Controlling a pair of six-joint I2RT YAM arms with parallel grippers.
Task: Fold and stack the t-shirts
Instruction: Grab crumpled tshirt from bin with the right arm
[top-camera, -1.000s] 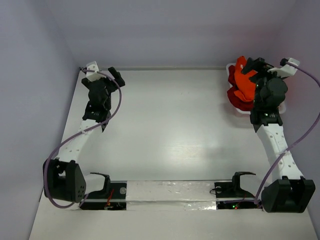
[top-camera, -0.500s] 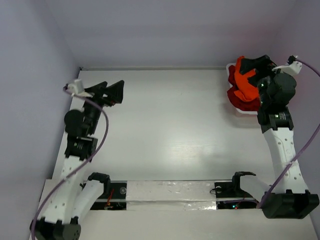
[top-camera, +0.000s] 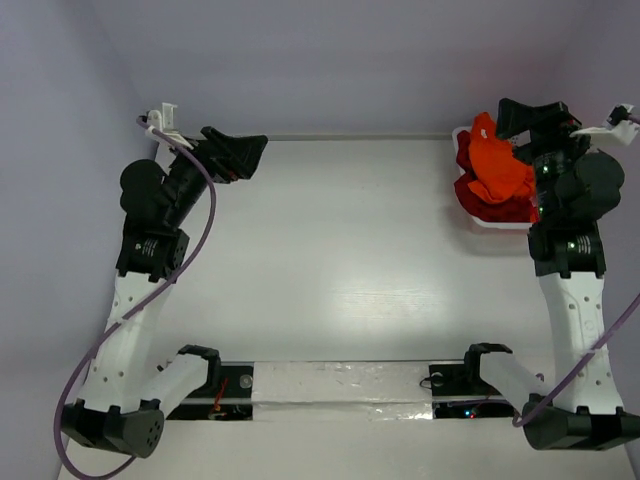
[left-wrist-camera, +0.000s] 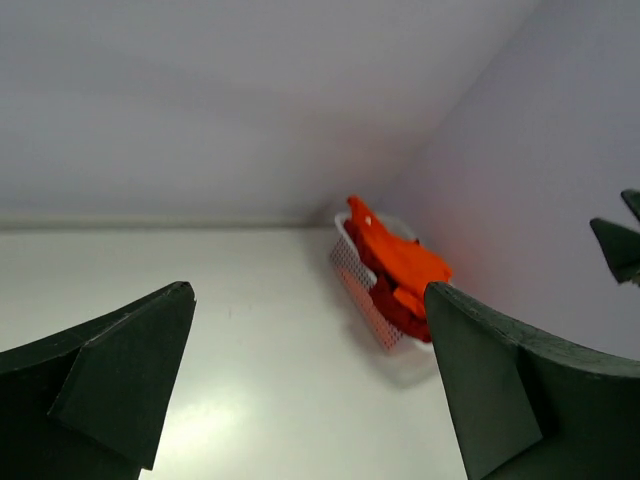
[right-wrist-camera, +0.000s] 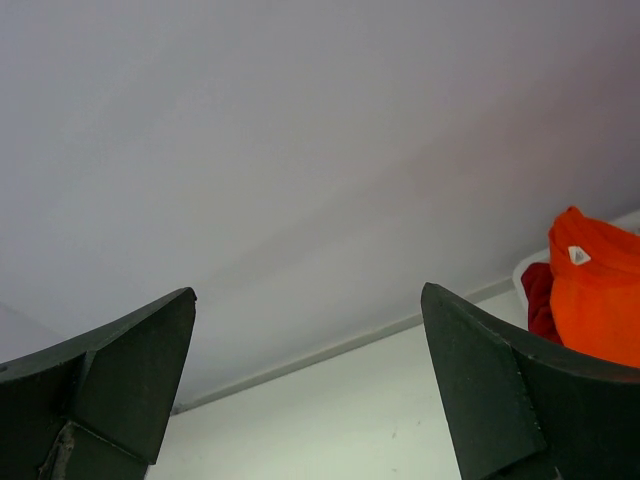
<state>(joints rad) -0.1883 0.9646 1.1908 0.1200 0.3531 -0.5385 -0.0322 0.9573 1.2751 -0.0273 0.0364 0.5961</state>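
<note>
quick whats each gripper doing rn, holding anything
Left gripper: open, holding nothing.
Right gripper: open, holding nothing.

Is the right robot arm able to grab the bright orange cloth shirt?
Probably yes: the right gripper is open and close, and the bright orange cloth shirt lies uncovered on top in the white plastic lattice basket.

The top view looks down over the whole bench (top-camera: 340, 250) from high behind its near edge. Both wrist views look roughly level, seemingly toward the far wall (top-camera: 340, 70); all three share the orange t-shirt (top-camera: 497, 165).
</note>
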